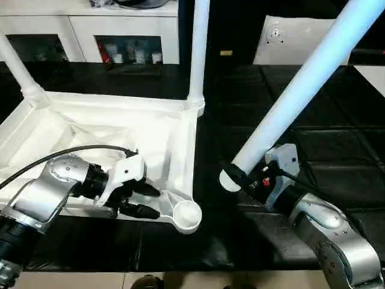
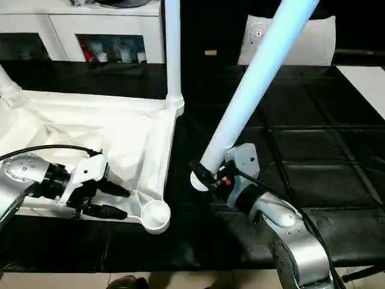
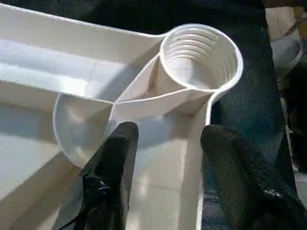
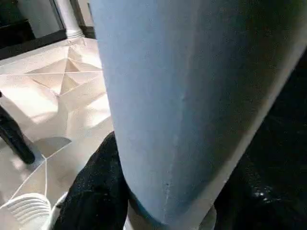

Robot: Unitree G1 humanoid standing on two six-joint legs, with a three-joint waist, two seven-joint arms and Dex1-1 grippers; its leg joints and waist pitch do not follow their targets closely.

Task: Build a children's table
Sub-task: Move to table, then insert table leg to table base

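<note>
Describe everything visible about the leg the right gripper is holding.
The leg is a long, smooth white tube that looks like plastic, tilted steeply, its upper end running off the picture's top right. Its ribbed lower end hangs just above the black mat, apart from the tabletop's empty corner socket. The right gripper is shut on it near that lower end, black fingers wrapping both sides. Nothing else touches it.

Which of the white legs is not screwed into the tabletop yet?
The tilted leg in the right gripper; the other two stand upright in corner sockets.
</note>
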